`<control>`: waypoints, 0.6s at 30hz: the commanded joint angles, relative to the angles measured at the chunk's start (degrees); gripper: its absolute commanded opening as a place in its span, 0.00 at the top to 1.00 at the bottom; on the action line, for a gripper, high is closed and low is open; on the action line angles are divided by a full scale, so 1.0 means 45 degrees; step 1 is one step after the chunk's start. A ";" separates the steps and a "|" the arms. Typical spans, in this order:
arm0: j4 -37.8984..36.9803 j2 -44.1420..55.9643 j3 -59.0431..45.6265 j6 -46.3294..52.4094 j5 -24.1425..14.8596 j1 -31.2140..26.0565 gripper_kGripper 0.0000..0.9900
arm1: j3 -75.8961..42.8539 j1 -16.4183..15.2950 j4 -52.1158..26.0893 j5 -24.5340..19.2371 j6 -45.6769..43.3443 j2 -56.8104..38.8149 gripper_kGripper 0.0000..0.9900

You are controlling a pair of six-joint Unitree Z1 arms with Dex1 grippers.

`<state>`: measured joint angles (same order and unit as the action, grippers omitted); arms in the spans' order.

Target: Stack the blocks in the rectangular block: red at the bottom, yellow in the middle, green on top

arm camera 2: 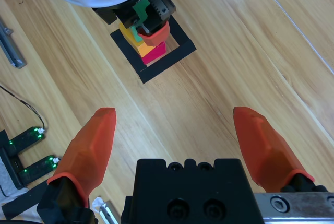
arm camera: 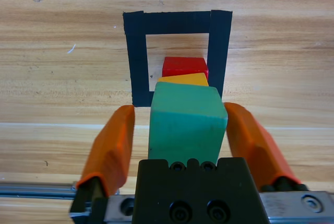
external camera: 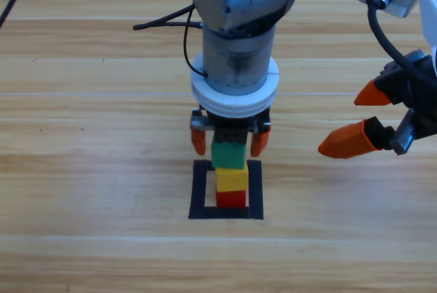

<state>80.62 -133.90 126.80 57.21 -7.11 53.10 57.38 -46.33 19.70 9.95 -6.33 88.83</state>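
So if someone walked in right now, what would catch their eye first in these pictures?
Probably the three-cube tower inside the black tape square: small red cube at the bottom, yellow cube on it, teal-green cube on top. The left gripper straddles the green cube, orange jaws apart from its sides. The right gripper waits open at the table's right edge.

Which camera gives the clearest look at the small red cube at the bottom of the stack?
The high view: the small red cube shows its front face under the yellow cube, inside the black tape square. The left wrist view shows only its top edge beyond the teal-green cube. The right wrist view shows it small and distant.
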 commanded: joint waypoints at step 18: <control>0.0053 0.4053 -0.0228 0.0549 -0.1584 0.0348 0.00 | -0.0154 -0.0290 0.0152 -0.0199 -0.0098 0.0534 0.00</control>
<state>80.62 -121.03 127.90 57.35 -11.90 53.15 57.39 -46.33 19.71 9.95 -6.33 89.25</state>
